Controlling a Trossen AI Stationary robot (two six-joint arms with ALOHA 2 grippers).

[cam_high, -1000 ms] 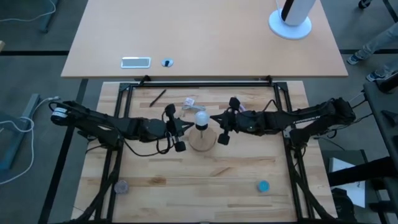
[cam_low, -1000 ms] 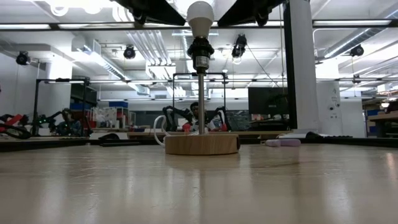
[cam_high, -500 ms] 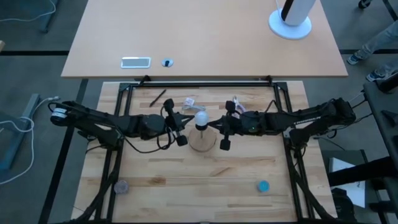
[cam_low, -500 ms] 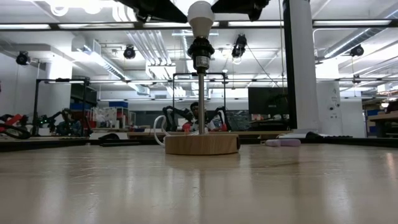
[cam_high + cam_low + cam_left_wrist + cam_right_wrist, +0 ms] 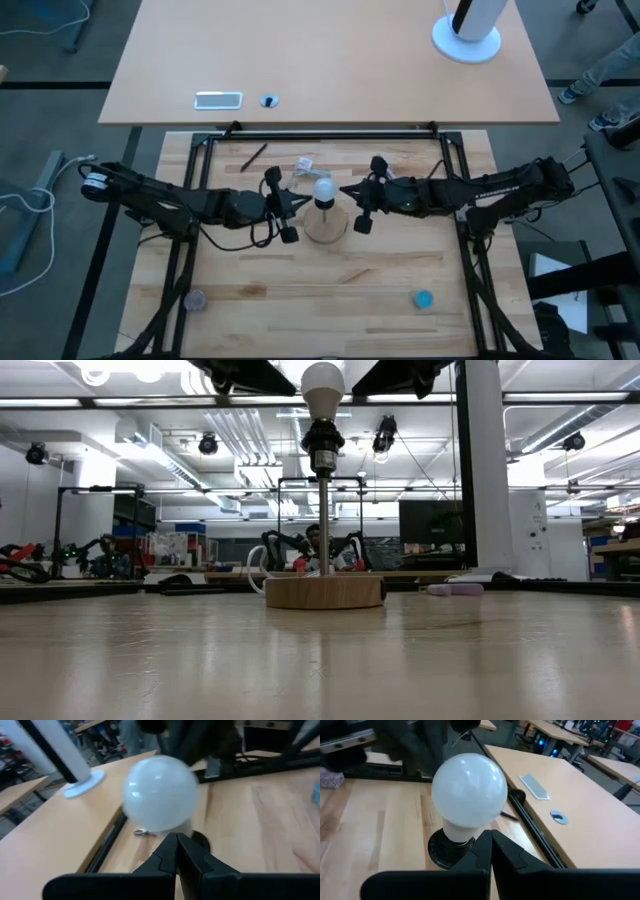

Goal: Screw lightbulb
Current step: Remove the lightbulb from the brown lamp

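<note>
The white frosted lightbulb [image 5: 323, 189] stands upright with its base in the black socket [image 5: 322, 445] on a thin post over the round wooden disc [image 5: 323, 592], near the table's middle. My left gripper [image 5: 304, 198] is shut, level, just left of the bulb; its tips show below the bulb's globe [image 5: 160, 792] in the left wrist view. My right gripper [image 5: 342, 190] is shut, level, just right of the bulb; its tips point at the bulb's neck [image 5: 462, 832] above the socket [image 5: 442, 851]. My left gripper points its shut tips [image 5: 176, 840] level at the bulb from the table's left; I cannot tell whether they touch it. My right gripper points its shut tips [image 5: 490, 837] level at the bulb's neck from the table's right; I cannot tell whether they touch it.
A bunched white cord with a white tag and a dark stick [image 5: 253, 155] lie behind the lamp. A grey disc [image 5: 194, 299] and a blue disc [image 5: 424, 298] lie near the front edge. A second table behind holds a white slab [image 5: 218, 99] and a white post base [image 5: 466, 40].
Both grippers have rolled a little about their wrists and rolled back to where they stood a second ago. The bulb and the lamp base have stayed in place.
</note>
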